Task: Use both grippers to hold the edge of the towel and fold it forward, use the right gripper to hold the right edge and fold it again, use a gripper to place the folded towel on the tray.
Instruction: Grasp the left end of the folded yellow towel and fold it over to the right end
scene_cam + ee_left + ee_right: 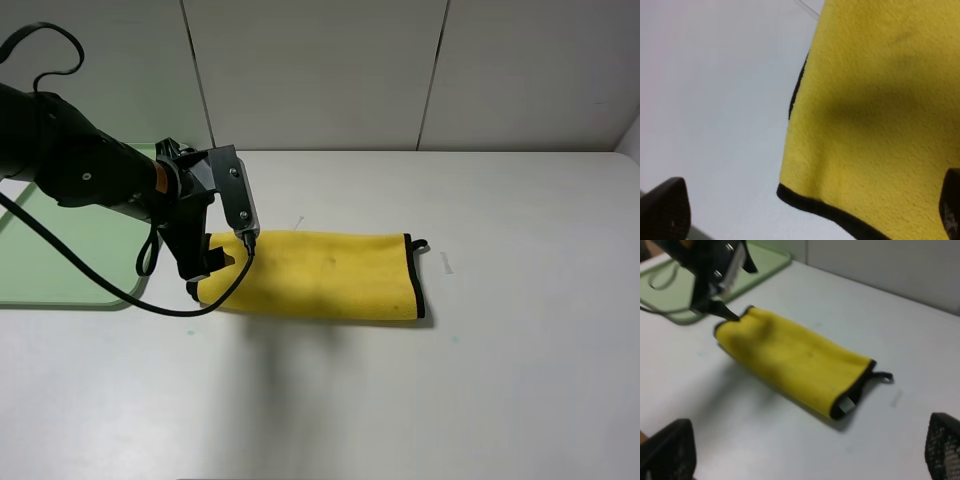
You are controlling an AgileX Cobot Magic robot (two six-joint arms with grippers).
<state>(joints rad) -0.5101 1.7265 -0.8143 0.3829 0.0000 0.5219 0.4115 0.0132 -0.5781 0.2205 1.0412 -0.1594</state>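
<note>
The towel (pixel 320 275) lies on the white table as a long yellow strip, folded once, with black trim and a small black loop (pixel 420 243) at its right end. My left gripper (pixel 205 270) hangs open over the towel's left end. In the left wrist view the towel (pixel 880 100) shows a trimmed corner between the wide-apart fingertips of the left gripper (pixel 807 215). My right gripper (pixel 805 450) is outside the high view; its wrist view shows the jaws open and empty, well back from the towel (pixel 795 360), whose white tag (pixel 846 402) faces it. The tray (pixel 60 270) lies at the left.
The pale green tray (pixel 765 265) sits partly under the left arm (pixel 80 165), whose black cable loops down in front of the tray's near edge. A white panelled wall closes the back of the table.
</note>
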